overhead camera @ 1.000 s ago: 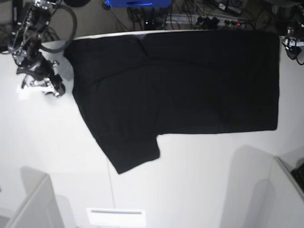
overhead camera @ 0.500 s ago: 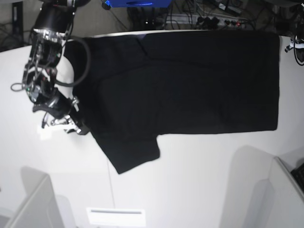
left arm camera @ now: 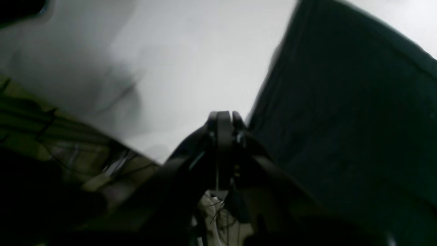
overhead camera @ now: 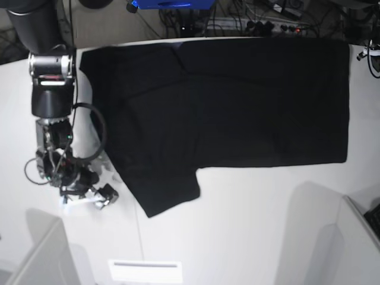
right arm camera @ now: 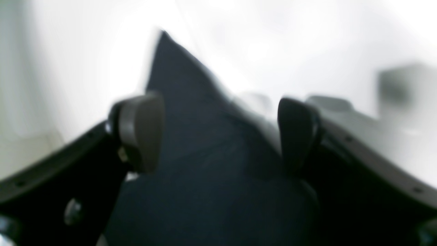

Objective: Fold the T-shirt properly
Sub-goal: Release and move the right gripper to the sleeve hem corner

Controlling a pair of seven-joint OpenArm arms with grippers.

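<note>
In the left wrist view, the left gripper [left arm camera: 223, 119] has its two fingers pressed fully together, and nothing is between them. The T-shirt [left arm camera: 344, 126] lies flat on the white tabletop [left arm camera: 191, 68] just to the right of the fingertips, with its straight edge running away from them. The picture is blurred, so I cannot tell if the fingertips touch the cloth; it seems they are only near the edge, probably parked there while the other arm works.

In the right wrist view, the right gripper [right arm camera: 218, 133] is wide open and holds nothing. A pointed corner of the black cloth lies between and beyond its two fingers [right arm camera: 140, 130], on the tabletop below. I judge the fingers stand apart like this to come down on both sides of that corner.

In the base view, the right gripper [overhead camera: 95, 195] is low over the tabletop [overhead camera: 237, 225], with the sleeve end of the T-shirt [overhead camera: 225, 101] close beside it. The shirt is spread flat, dark side up, not yet folded. The left gripper is only partly seen here, at the right edge
</note>
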